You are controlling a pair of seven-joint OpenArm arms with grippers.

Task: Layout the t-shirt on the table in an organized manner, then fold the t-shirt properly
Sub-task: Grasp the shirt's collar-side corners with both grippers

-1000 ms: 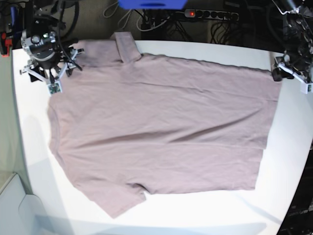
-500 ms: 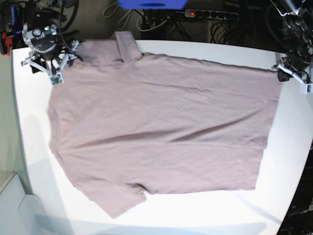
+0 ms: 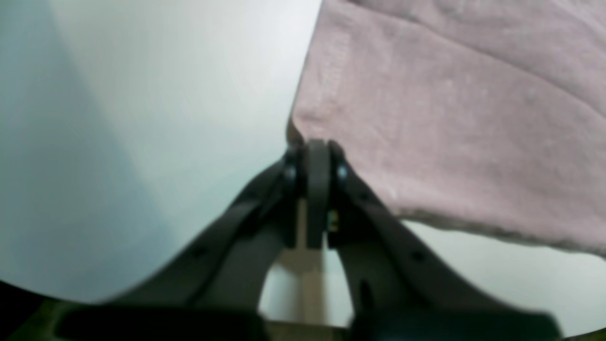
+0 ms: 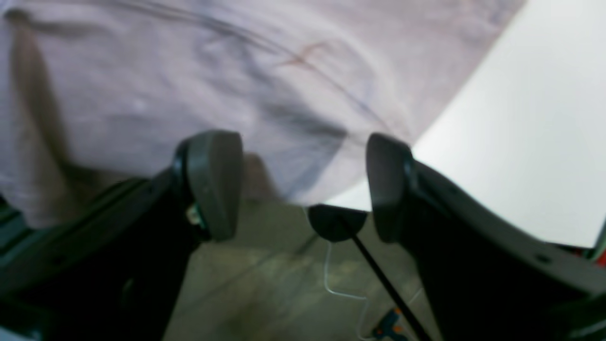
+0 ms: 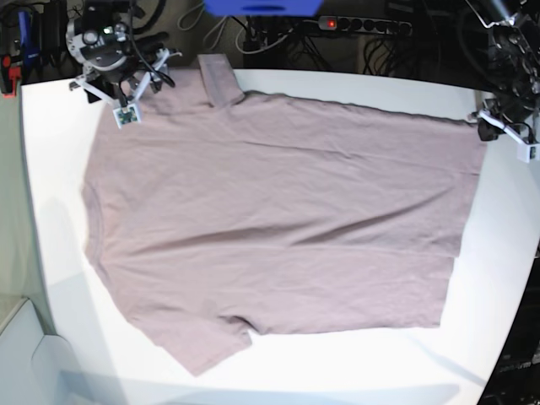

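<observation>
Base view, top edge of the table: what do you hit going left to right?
Open right claw → dusty mauve-pink cotton t-shirt → shut left claw at the shirt's corner, all on the matte white table.

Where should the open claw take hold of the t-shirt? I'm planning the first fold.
Probably the far sleeve, approached from the table's back edge: it lies flat by that edge, just beside the right claw. The left claw is shut at the hem corner, so that end looks covered.
</observation>
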